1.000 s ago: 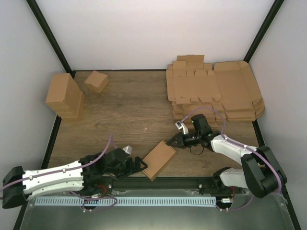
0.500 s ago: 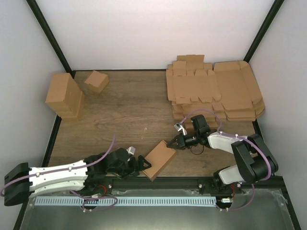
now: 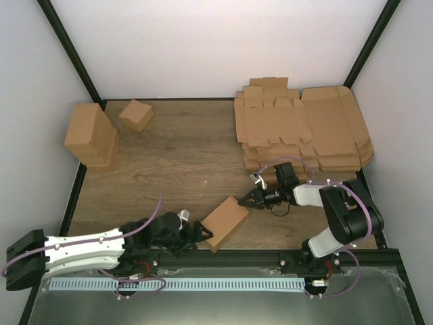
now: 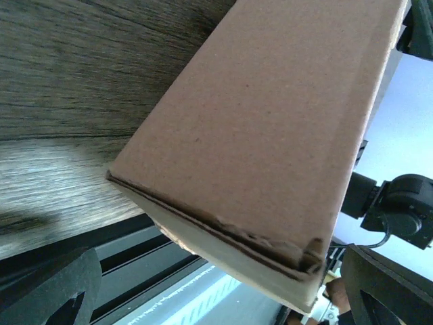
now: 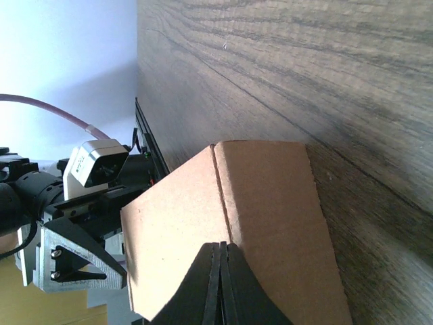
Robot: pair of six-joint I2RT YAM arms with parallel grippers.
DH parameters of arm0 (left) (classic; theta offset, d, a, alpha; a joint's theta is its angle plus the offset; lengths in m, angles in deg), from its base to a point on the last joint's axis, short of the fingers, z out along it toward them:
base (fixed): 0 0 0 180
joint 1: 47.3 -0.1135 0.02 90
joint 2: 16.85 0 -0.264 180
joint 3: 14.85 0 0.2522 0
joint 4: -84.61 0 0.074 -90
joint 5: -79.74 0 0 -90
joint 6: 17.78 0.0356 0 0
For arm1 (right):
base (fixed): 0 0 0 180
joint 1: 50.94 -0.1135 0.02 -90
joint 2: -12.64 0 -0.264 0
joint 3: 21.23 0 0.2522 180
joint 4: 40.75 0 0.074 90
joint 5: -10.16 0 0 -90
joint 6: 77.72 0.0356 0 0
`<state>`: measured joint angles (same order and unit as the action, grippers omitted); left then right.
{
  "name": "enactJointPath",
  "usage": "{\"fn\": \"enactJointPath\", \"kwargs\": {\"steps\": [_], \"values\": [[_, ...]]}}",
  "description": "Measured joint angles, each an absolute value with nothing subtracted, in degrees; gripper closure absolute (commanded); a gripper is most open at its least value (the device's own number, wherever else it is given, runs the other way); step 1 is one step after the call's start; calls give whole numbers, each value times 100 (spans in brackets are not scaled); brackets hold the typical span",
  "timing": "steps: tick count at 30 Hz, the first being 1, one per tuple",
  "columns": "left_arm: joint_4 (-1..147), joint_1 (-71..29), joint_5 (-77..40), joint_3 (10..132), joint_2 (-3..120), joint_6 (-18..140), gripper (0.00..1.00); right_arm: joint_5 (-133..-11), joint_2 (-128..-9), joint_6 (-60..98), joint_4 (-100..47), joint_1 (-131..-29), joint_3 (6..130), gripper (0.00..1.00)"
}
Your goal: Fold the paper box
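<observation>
The paper box (image 3: 225,223) already reads as a closed little carton and not a flat sheet. It lies on the table (image 3: 183,156) directly between the two grippers, its near end toward the left one and its far corner toward the right one. The left gripper (image 3: 203,235) stands spread as wide as it goes and has hold of nothing. In its wrist view its fingers (image 4: 54,288) sit to either side of the carton's near end with a gap on each side, so they straddle it without clamping. The right gripper (image 3: 243,201) has its jaws pressed fully together and grips nothing. Just ahead of its tips the carton's far corner fills the wrist view, and the tips sit at the edge where two faces meet, apparently resting against it like a poking tool. As a judgement, the main folding is done: the broad panels are squared up and the faces toward each wrist camera look shut. What seems left is finishing work on the end nearest the left fingers, where a layered, slightly ragged seam (image 4: 237,240) runs along the lower edge. From this close, slanted angle I cannot tell whether that closing flap is tucked home or merely lying against the wall. A final press or squeeze there would probably complete the job.
</observation>
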<state>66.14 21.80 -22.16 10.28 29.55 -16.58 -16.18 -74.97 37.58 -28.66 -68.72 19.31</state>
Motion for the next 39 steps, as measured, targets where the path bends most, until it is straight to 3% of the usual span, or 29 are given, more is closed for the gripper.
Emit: {"fn": "enactJointPath", "kwargs": {"steps": [11, 21, 27, 30, 39], "values": [[7696, 2180, -1773, 539, 2920, -2204, 4, -1618, -7506, 3739, -2929, -6833, 1927, 99], [8495, 2183, -1198, 285, 2697, -2552, 25, -1618, -7506, 3736, -3010, -6820, 1901, 99], [8659, 2183, -964, 211, 2541, -2667, 49, -1653, -7506, 3739, -3036, -6809, 1901, 99], [8622, 2185, -874, 209, 2395, -2659, 57, -1668, -7491, 3767, -3045, -6806, 1901, 99], [8122, 2191, -442, 206, 1582, -2685, 60, -2073, -6606, 3916, -2593, -6804, 2102, 89]]}}
